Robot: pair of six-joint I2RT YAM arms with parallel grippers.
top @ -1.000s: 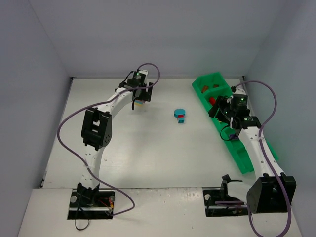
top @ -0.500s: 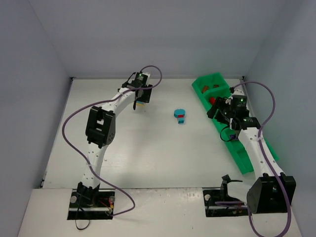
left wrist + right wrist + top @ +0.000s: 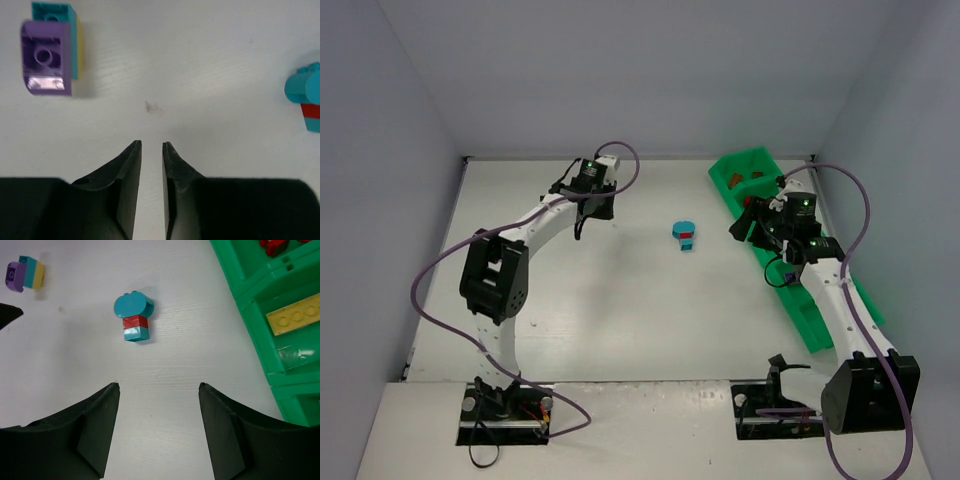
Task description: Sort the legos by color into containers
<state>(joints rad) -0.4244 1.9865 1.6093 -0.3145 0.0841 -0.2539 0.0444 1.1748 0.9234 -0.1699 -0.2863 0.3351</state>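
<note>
A purple, teal and yellow stack of legos lies on the white table, up and left of my left gripper. That gripper is shut with nothing between its tips. A second stack, teal on red on teal, lies mid-table, ahead of my right gripper, which is open and holds nothing. The containers are compartments of the green tray on the right. One holds a yellow brick, another red bricks.
White walls close the table at the back and both sides. The right arm lies over the tray's near half. The left arm arcs across the left half of the table, with purple cables looping off both arms.
The left gripper went from open to shut on nothing and drew back from the purple stack, its elbow swinging left. The right gripper edged left toward the teal and red stack.
</note>
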